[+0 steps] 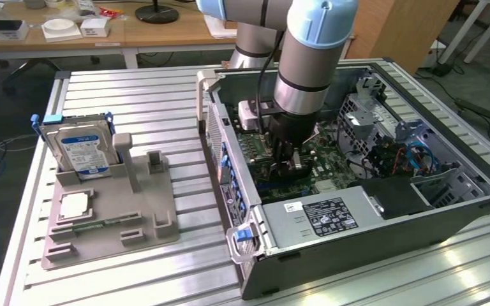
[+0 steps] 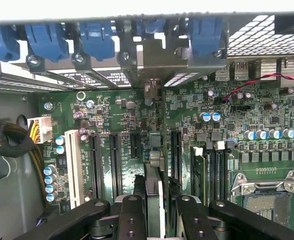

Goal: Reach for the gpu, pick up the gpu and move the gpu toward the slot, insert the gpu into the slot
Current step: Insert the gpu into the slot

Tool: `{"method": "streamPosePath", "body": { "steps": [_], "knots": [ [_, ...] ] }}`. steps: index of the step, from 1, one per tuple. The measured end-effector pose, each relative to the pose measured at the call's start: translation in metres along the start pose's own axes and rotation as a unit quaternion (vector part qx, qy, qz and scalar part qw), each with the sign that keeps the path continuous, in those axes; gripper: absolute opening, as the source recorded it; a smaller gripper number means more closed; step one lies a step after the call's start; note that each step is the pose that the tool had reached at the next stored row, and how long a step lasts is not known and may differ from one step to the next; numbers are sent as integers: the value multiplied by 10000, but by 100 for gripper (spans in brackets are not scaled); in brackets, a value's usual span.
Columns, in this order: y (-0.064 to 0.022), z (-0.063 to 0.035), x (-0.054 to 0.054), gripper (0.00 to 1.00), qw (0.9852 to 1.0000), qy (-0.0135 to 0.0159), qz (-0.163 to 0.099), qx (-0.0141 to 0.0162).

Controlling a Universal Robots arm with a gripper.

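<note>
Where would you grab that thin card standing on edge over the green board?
Pinch the gpu across its two flat faces along the upper edge, coming down from above. It stands on edge over the motherboard and its long slots, so its lower edge must stay free. The tool holds it so.

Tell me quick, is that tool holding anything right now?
Tool: closed on the gpu, a thin card held on edge between its fingers, right over the green motherboard inside the computer case.
</note>
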State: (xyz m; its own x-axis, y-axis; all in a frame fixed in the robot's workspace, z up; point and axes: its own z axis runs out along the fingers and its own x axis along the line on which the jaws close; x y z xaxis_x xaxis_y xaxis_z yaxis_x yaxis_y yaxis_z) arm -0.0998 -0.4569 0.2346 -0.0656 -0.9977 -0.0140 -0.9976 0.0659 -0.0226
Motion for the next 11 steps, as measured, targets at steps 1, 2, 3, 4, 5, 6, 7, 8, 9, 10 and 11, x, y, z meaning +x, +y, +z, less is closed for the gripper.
{"method": "streamPosePath", "body": {
  "steps": [1,2,3,4,5,6,7,8,9,10,11],
  "knots": [
    [1,1,1,28,10000,1,-1,-1],
    [2,3,1,28,10000,1,-1,-1],
    [3,12,2,28,10000,3,-1,-1],
    [6,26,3,28,10000,7,0,-3],
    [11,45,3,28,10000,7,1,-3],
    [15,56,3,28,10000,5,0,-2],
    [15,59,3,28,10000,2,-1,-1],
    [15,60,2,28,10000,0,-1,-1],
    [15,61,2,28,10000,0,-1,-1],
    [15,61,2,28,10000,0,0,-1],
    [16,61,2,28,10000,0,0,-1]
  ]
}}
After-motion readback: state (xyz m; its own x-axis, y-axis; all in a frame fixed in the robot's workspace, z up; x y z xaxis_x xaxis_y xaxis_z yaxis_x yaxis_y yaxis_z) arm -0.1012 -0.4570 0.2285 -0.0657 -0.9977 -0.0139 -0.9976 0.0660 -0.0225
